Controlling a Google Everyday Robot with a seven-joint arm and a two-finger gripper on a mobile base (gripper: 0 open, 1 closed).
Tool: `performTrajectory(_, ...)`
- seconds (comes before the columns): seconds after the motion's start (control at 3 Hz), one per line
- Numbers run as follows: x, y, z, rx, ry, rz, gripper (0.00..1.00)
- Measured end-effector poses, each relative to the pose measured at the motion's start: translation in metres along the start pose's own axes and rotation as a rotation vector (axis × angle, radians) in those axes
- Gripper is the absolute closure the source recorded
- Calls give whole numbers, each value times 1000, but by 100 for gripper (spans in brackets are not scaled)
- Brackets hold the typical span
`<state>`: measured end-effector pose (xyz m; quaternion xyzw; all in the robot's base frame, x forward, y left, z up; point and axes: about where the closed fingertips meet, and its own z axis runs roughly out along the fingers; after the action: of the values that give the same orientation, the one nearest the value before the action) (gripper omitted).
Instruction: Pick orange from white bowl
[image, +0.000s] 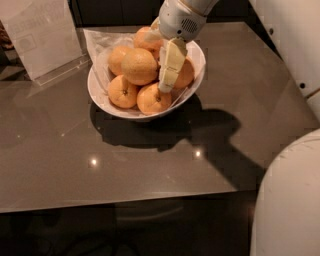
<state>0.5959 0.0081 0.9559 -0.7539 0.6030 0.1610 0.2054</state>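
Note:
The white bowl (102, 97) stands on the grey table and holds several oranges. The largest one, the pale dull orange (139, 66), sits on top in the middle of the pile. Smaller, brighter oranges lie around it, at the front left (122, 92) and front (153, 99). My gripper (167, 70) hangs over the bowl from the upper right. Its cream fingers (171, 62) point down just to the right of the pale orange, in front of another orange (186, 75).
A clear acrylic sign holder (42, 35) stands at the table's back left. A crumpled plastic sheet (97, 42) lines the bowl. The robot's white body (290, 200) fills the lower right corner. The table's front edge (120, 200) runs along the bottom.

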Motion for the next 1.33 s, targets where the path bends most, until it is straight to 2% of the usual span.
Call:
performTrajectory(0.67,-12,-16,36,-71,-19,-10,0)
performTrajectory(1.0,-13,-16,35,-71,-19,-10,0)
performTrajectory(1.33,-6,-14,45,-94,-18,20,0)
